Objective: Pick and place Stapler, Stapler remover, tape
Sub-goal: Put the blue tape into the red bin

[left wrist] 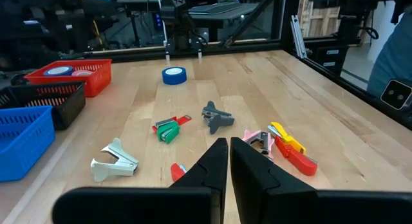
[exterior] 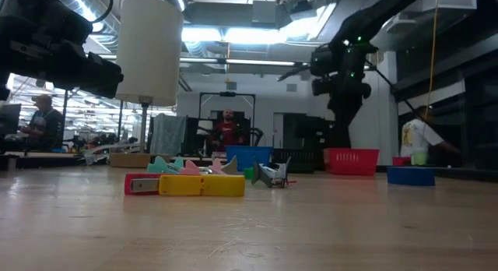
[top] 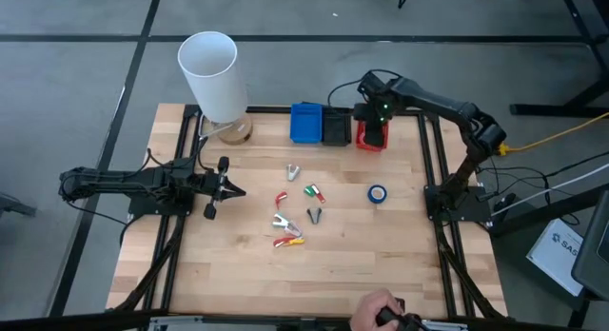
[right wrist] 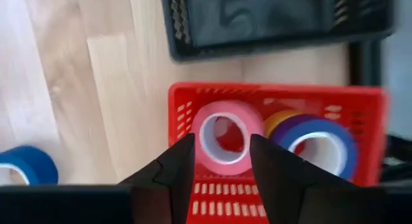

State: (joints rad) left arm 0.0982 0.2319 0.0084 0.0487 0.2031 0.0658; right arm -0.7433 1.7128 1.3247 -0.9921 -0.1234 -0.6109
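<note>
My right gripper hangs open above the red basket at the table's far edge. In the basket lie a pink tape roll, a yellow one and a blue one. The pink roll shows below the gap between the fingers. A second blue tape roll lies flat on the table. Several staple removers, among them a white one and a grey one, and a red-and-yellow stapler lie mid-table. My left gripper waits shut at the left, pointing toward them.
A blue basket and a black basket stand beside the red one along the far edge. A tall white cylinder rises at the far left corner. A person's hand shows at the near edge. Bare wood lies near and right.
</note>
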